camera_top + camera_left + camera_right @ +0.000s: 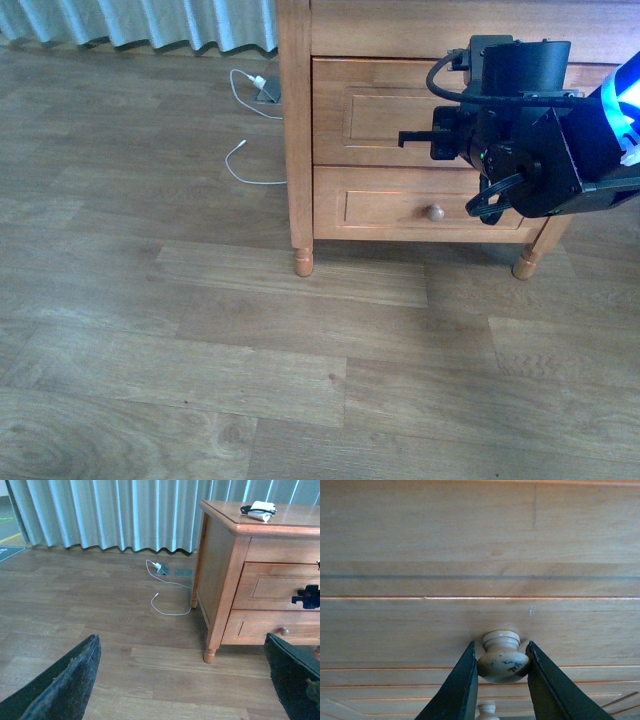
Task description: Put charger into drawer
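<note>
**A:** Where's the charger right now?

**B:** The charger [260, 510] lies on the top surface of the nightstand [216, 580], toward the front, well apart from both arms. Nothing is touching it.

**A:** And the drawer?

**B:** The drawer [365, 112] looks fully closed to me. The right claw [500, 645] is clenched on its round knob [503, 661], one finger pressed to each side. The lower drawer [380, 205] sits shut beneath it.

**A:** What about the other arm?

**B:** The left claw [181, 642] is released, with its fingers spread wide above the floor [100, 610], grasping nothing.

**A:** How do you expect the charger to handle?

**B:** I'd judge it light and rigid in the plug block, probably with smooth plastic that could slip under a weak pinch. The thin black cord wound around it is soft and may loosen or trail if caught alone.

**A:** So where should it be taken?

**B:** Across the white block itself, on two flat sides, trapping the cord turns under the fingers. It shouldn't be picked up by the cord.

**A:** Could it be mixed up with anything?

**B:** There's a white cable [165, 597] on the floor beside the nightstand, running from a plug near the curtain. That one isn't wanted.

**A:** Any brand or writing?

**B:** None that I can read. The charger is too small in view to show any marking.
</note>
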